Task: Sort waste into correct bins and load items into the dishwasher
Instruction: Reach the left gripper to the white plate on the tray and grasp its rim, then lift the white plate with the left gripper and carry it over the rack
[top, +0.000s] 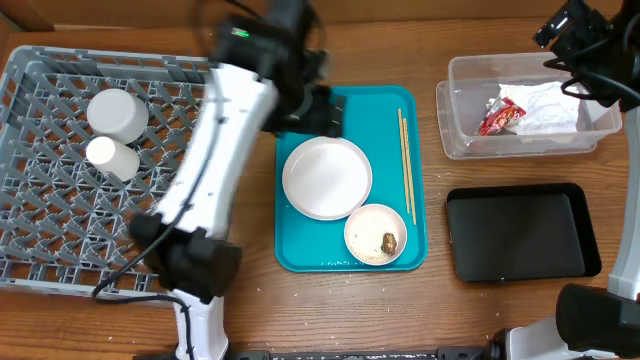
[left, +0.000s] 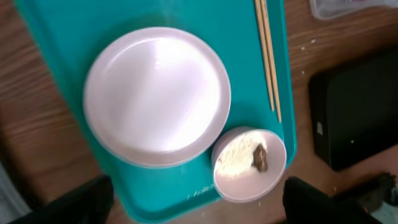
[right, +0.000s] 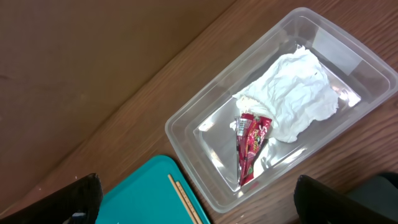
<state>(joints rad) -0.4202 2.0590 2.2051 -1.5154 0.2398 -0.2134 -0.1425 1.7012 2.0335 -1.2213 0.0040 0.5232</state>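
— Checking that frame: what were the claws doing?
— I had the left gripper (left: 198, 200) wide, nothing in it, over the far end of the teal tray (top: 300, 240), with its camera looking down on the large plate (top: 326, 177). The right gripper (right: 198, 200) was wide and empty too, over the clear tub (top: 460, 135) at far right.
— Where was the waste?
— The snack wrapper (right: 250, 146) and napkin (right: 292, 93) lay in the tub, touching. The rice grains (left: 235, 158) and brown lump (left: 260, 158) sat in the small bowl (top: 375, 235) at the teal tray's near right corner, just beside the plate. The black tray (top: 520, 235) sat on the near side of the tub.
— Dishes?
— The cup (top: 112, 157) and the other bowl (top: 118, 113) were in the grey rack (top: 60, 230) on the left, just beside each other. The chopsticks (top: 405, 165) lay along the teal tray's right edge, right of the plate.
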